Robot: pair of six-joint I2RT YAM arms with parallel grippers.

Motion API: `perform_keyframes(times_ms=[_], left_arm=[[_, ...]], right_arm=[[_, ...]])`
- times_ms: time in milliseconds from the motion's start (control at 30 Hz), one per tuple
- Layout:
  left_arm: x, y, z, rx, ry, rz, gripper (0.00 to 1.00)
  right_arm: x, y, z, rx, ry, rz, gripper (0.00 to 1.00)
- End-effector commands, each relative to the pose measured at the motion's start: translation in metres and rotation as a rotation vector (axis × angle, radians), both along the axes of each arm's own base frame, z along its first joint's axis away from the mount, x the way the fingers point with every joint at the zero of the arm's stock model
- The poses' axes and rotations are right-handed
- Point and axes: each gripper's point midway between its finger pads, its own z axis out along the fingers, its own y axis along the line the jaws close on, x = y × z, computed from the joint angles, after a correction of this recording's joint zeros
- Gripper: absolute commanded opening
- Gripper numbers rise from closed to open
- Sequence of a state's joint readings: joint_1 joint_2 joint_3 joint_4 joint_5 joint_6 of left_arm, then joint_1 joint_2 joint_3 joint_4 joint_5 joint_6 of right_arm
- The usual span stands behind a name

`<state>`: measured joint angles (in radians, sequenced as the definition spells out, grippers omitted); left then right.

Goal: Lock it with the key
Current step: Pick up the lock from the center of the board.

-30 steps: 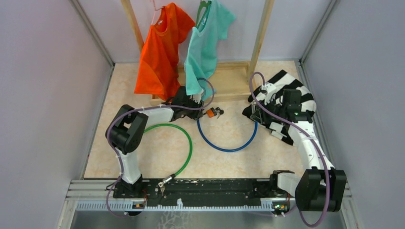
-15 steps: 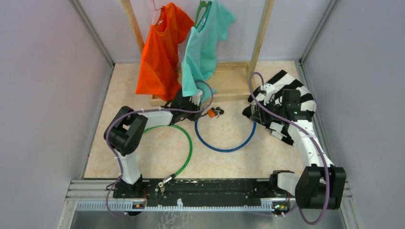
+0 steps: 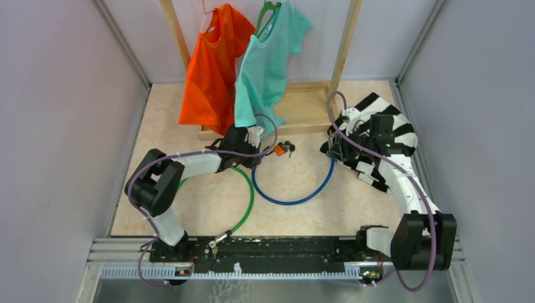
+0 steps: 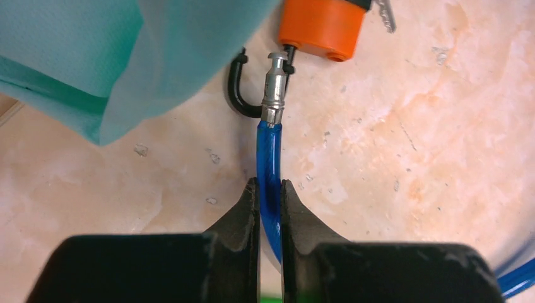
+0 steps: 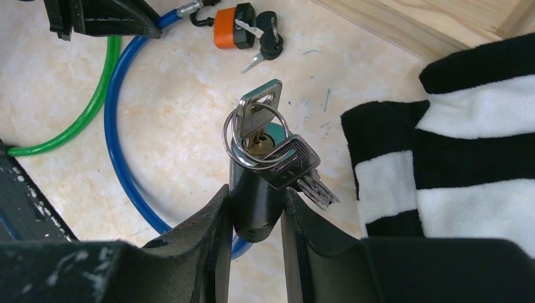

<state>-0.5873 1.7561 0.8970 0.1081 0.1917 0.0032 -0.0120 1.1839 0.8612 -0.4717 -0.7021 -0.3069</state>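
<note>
A blue cable lock point(image 3: 296, 194) lies in a loop on the table. My left gripper point(image 4: 270, 189) is shut on the blue cable point(image 4: 269, 158) just behind its silver pin end point(image 4: 275, 85). The pin end lies close to a small orange padlock point(image 4: 322, 28) with a black shackle. My right gripper point(image 5: 257, 208) is shut on the black lock cylinder point(image 5: 255, 202) of the blue cable. A silver key point(image 5: 258, 113) on a ring with other keys point(image 5: 296, 167) sticks in the cylinder's end. In the top view the left gripper point(image 3: 252, 140) is near the orange padlock point(image 3: 278, 149), and the right gripper point(image 3: 340, 146) is at the striped cloth.
A green cable lock point(image 3: 243, 196) loops beside the blue one. An orange shirt point(image 3: 211, 69) and a teal shirt point(image 3: 265, 63) hang on a wooden rack point(image 3: 303, 117); the teal hem hangs close to my left gripper. A black-and-white striped cloth point(image 3: 391, 132) lies at the right.
My left arm has moved slightly down in the top view, and the blue cable's loop has shifted slightly left. The teal shirt has swung left. The right arm has barely moved.
</note>
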Motion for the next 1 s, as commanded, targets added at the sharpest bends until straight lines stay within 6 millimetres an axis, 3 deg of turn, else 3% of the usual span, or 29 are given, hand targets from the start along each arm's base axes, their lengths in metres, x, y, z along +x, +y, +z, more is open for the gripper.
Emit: perform_keyframes(times_ms=[0,300,600,967], left_arm=[[-0.013,-0.011,0.027,-0.050,-0.055,-0.120,0.00],[-0.028,-0.037,0.087,-0.181,-0.249,-0.370,0.00],[-0.039,-0.064,0.144,-0.243,-0.372,-0.552,0.00],[-0.062,-0.086,0.166,-0.260,-0.392,-0.687,0.00]], right_arm=[[0.018,0.022,0.037,0.050,-0.134,0.083,0.00],[0.020,0.071,0.047,0.191,-0.185,0.263,0.00],[0.007,0.099,0.051,0.303,-0.193,0.416,0.00],[-0.015,0.108,0.050,0.329,-0.169,0.490,0.00]])
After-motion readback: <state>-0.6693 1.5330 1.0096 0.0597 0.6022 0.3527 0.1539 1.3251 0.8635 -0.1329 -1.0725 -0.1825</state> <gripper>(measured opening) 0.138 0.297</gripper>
